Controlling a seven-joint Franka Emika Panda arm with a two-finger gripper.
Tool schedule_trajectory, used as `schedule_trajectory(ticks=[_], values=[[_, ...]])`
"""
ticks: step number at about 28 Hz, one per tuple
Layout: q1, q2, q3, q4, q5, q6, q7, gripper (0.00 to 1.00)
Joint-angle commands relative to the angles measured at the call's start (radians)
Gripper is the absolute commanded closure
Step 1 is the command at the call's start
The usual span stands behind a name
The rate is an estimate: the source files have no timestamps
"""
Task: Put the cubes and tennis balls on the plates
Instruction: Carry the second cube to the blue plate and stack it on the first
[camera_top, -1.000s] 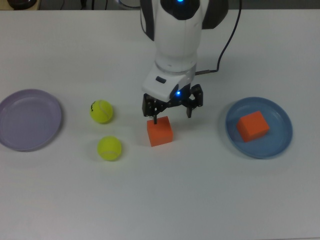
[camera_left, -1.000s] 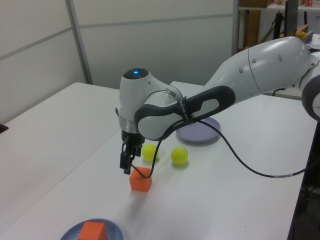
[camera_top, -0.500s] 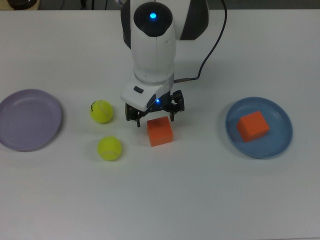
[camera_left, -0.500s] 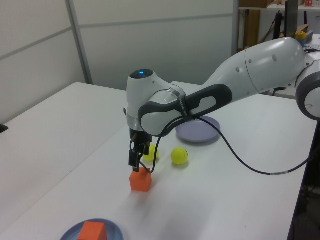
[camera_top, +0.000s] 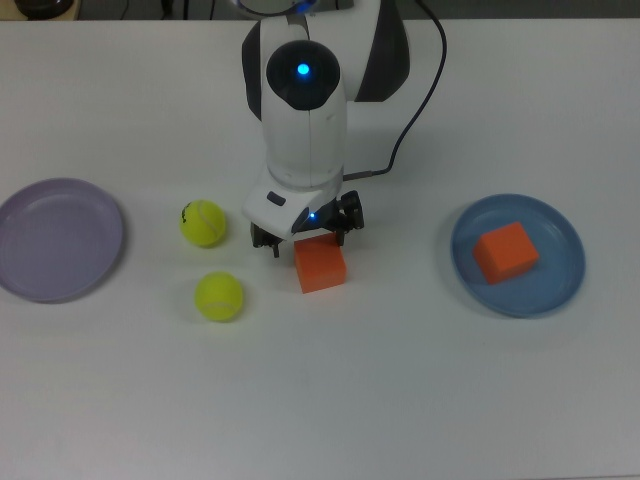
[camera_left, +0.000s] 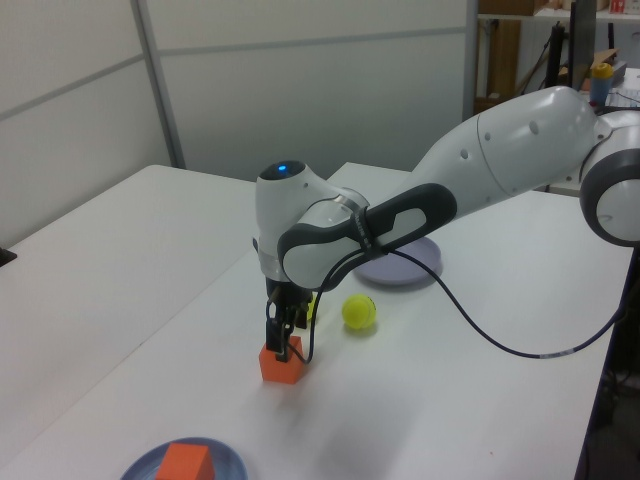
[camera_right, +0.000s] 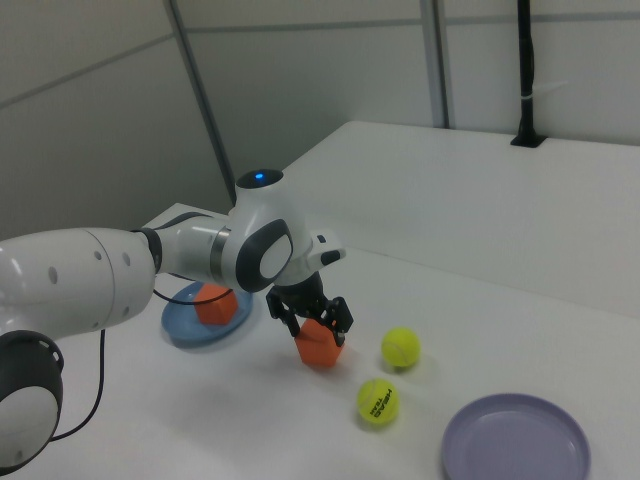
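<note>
Under the hand (camera_top: 306, 236), a matte orange cube (camera_top: 320, 265).

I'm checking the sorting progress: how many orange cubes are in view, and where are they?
2. One cube lies on the blue plate; the other cube sits on the table under the gripper.

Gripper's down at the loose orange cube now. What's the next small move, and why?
Probably ease down a little further, then close. The gripper sits open right over the orange cube on the table, its fingers at the cube's upper edge rather than well down its sides. The blue plate already holds the other cube, and the purple plate is bare.
</note>
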Motion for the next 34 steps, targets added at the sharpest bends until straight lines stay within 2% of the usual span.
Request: schedule_trajectory(ticks=[1,16,34], values=[[-0.004,0.008,0.005,-0.003,0.027,-0.019,-0.03,0.0],[0.018,0.014,0.013,0.002,0.029,-0.011,-0.027,0.0],[-0.005,0.015,0.002,0.007,0.026,0.015,-0.048,0.0]])
